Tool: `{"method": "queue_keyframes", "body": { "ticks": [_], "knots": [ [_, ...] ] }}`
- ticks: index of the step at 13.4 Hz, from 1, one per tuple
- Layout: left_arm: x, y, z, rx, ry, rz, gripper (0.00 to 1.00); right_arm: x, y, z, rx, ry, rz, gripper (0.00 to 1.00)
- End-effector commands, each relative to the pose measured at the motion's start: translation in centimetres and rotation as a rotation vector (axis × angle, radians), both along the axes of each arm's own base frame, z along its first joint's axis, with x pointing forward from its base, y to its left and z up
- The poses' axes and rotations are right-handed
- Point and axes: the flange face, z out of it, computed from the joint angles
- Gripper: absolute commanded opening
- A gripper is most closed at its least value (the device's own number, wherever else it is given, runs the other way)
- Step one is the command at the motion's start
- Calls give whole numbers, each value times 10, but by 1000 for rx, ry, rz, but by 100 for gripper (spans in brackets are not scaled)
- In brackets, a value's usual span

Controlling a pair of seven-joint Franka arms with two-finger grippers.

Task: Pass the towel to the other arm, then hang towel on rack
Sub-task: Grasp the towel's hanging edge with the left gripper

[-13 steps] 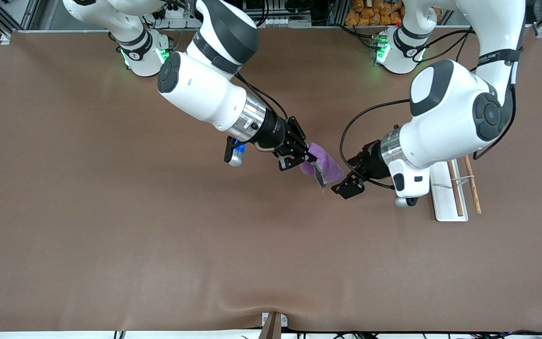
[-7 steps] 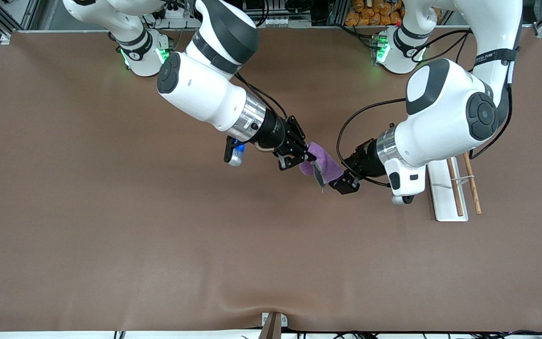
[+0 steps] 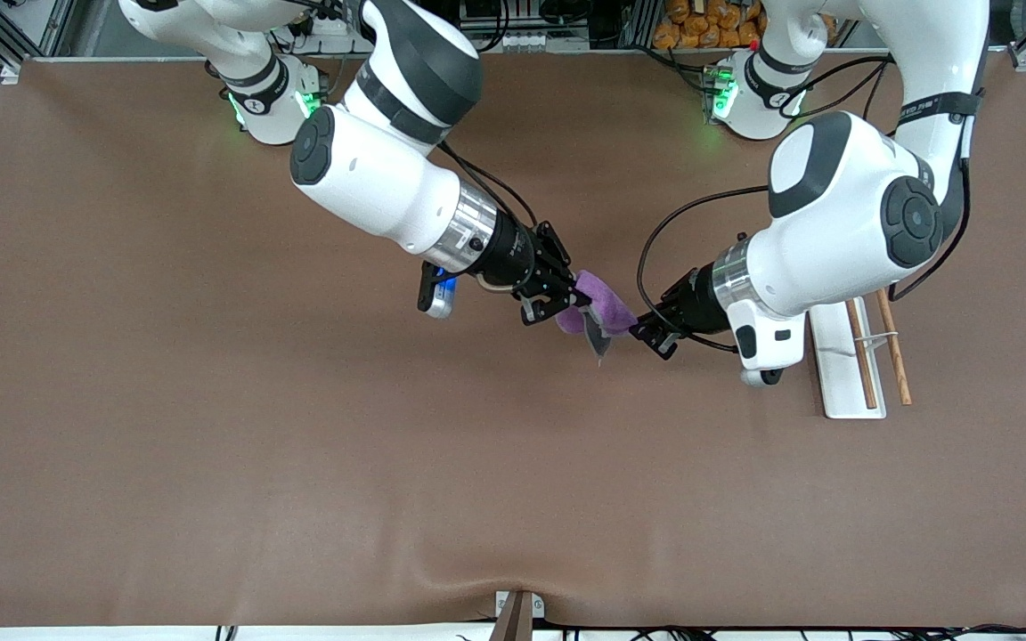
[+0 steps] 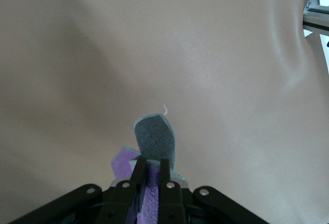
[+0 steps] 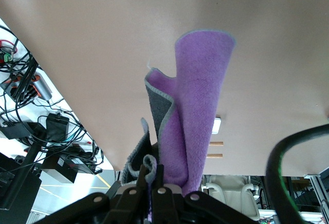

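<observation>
The purple towel [image 3: 604, 308] hangs bunched in the air over the middle of the table, held between both grippers. My right gripper [image 3: 574, 305], on the arm with the blue-lit wrist piece, is shut on one end; in the right wrist view the towel [image 5: 198, 106] stands folded out of this gripper [image 5: 154, 175], its grey reverse showing. My left gripper [image 3: 640, 331], on the other arm, is clamped on the opposite end. In the left wrist view the towel [image 4: 154, 139] sticks out grey side up between the narrowed fingers of this gripper [image 4: 151, 165]. The rack [image 3: 838, 378] stands under the left forearm.
The rack has a white base and two wooden rods [image 3: 866, 365] lying along it, toward the left arm's end of the table. A black cable [image 3: 655, 240] loops beside the left wrist. Brown table cover [image 3: 388, 463] lies bare below the grippers.
My left gripper barely moved and its fingers closed on the towel's free end. The right arm drew back slightly, and the towel bunched up between the two grippers.
</observation>
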Motion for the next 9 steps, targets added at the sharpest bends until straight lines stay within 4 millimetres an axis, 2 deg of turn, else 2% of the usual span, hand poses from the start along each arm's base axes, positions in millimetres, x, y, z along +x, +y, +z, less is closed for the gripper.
{"method": "queue_keyframes", "body": {
  "ticks": [1,3,5,7,9],
  "knots": [
    [-5,-4,4,24,7,6,16,-1,-3,9,-3,-6,14,0],
    [-5,-5,3,24,6,3,0,0,-4,9,-4,-7,13,0],
    [-9,-13,4,23,5,-9,0,0,-4,9,-4,-7,13,0],
    [-8,-12,6,23,-3,-18,0,0,-4,9,-4,-7,13,0],
    [-2,5,10,68,-47,-51,0,0,-4,9,-4,-7,13,0]
  ]
}}
